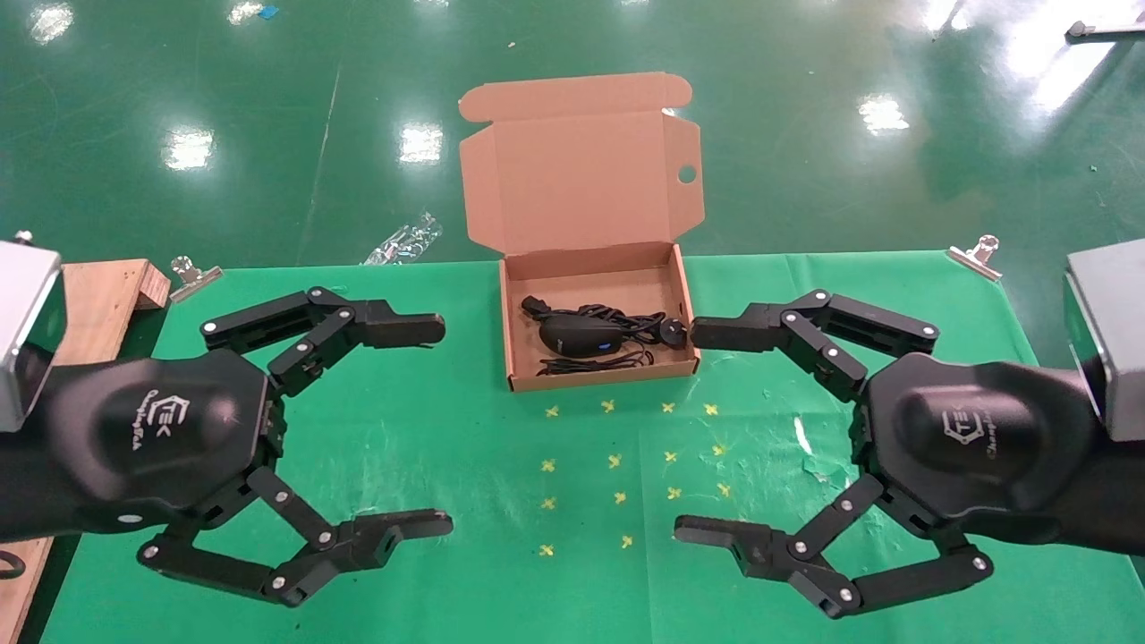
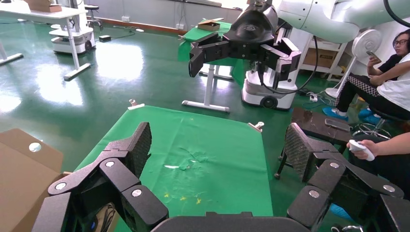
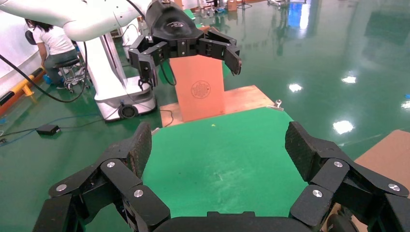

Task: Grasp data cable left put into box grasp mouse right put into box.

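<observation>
Since both task items already lie inside the box (image 1: 597, 317), you've got little left to do w/ either arm. Head view: the box sits at the far edge of the desk (image 1: 429, 447), about mid-width, its flap lid standing up and back so the tray is open from above. Inside, the mouse (image 1: 580, 335) rests roughly centre of the tray, blue mark up, thin cord looped toward the near wall; the data cable (image 1: 626, 322) is bundled just behind and beside it, round plug end toward the tray's right wall. Mouse seems to lie partly over the cable bundle, but exact contact is hard to tell. Left gripper (image 1: 420, 427) hovers over the desk's left half, fingers spread wide, holding nothing. Right gripper (image 1: 711, 432) mirrors it over the right half, also spread wide and empty, its upper fingertip close to the box's right wall, though whether they touch isn't clear. Both point inward toward desk centre, probably so each clears the box and neither blocks the head cam's look into the tray. Wrist views agree: each shows its own pads apart w/ only green cloth between them, plus the opposite gripper farther off. My read: both placements look done; lid is still up if closing is wanted.
</observation>
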